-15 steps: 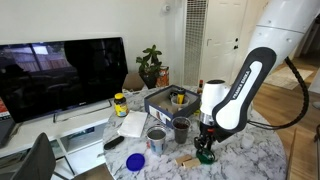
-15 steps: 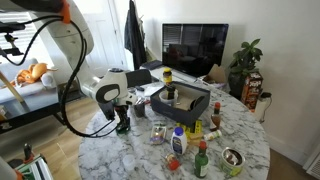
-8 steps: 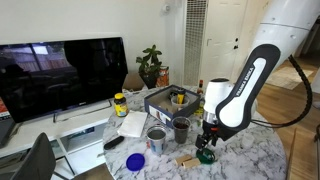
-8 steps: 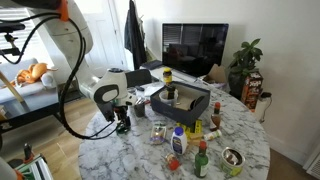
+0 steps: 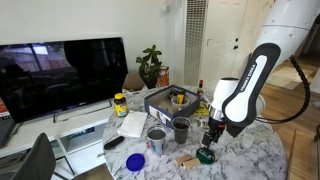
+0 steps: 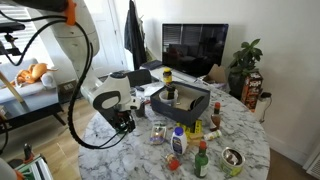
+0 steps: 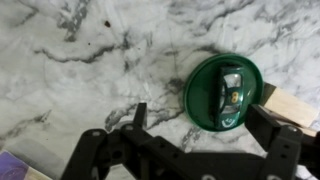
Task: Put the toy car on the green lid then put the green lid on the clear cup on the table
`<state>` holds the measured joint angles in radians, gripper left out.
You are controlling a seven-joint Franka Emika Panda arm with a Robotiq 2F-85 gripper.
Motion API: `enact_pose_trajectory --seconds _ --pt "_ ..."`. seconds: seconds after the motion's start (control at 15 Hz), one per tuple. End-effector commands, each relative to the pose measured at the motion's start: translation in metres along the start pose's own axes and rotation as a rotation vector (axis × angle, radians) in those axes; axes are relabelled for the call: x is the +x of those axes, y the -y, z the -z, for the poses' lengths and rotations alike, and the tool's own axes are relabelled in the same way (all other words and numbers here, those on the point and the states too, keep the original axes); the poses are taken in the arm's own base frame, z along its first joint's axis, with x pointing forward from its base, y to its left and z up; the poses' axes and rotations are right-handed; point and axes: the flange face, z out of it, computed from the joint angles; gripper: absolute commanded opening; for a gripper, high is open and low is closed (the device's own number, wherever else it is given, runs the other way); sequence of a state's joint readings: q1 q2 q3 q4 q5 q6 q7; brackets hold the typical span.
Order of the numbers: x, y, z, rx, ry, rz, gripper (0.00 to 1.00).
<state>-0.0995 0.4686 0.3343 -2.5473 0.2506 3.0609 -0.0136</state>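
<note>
The green lid [image 7: 212, 95] lies flat on the marble table, and the tiny dark toy car [image 7: 232, 90] sits on it. My gripper [image 7: 200, 125] is open and empty, hovering just above the lid with its fingers apart on either side of the lid's near edge. In an exterior view the lid [image 5: 205, 155] lies below and slightly left of the gripper [image 5: 213, 138]. The clear smoky cup [image 5: 181, 130] stands upright to the left of the lid. In an exterior view the gripper [image 6: 124, 122] hides the lid.
A grey-silver cup [image 5: 157, 139] stands beside the clear cup, with a blue lid [image 5: 134, 160] in front of it. A wooden block [image 7: 287, 102] lies against the green lid's edge. A dark tray [image 5: 172, 99] with items is behind; several bottles [image 6: 178, 141] stand on the table.
The gripper has shifted a little sideways. The toy car stays on the lid.
</note>
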Motion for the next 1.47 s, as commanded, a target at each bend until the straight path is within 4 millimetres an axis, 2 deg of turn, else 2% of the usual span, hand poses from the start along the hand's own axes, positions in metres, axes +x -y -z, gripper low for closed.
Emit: enact_pose_trajectory --seconds 0.0,0.27,0.47,0.6,0.67,0.73,0.8,1.0,1.27,1.4 --pt "-0.002 -0.015 -0.005 0.031 0.013 0.058 1.0" --pt "-0.004 -0.023 -0.012 0.032 0.035 0.092 0.99" --pt "-0.006 -0.021 -0.018 0.025 0.053 0.113 0.93" --pt "-0.008 -0.02 -0.02 0.014 0.056 0.116 0.85" --pt "-0.008 -0.019 -0.02 0.007 0.055 0.118 0.84" --pt "-0.008 -0.02 -0.021 -0.004 0.054 0.119 0.76" --pt "-0.009 -0.021 -0.021 -0.009 0.055 0.121 0.79" --pt "-0.008 -0.02 -0.023 -0.024 0.055 0.119 0.73" --pt "-0.005 -0.016 -0.024 -0.03 0.048 0.092 0.48" --pt "-0.004 -0.016 -0.025 -0.035 0.05 0.077 0.5"
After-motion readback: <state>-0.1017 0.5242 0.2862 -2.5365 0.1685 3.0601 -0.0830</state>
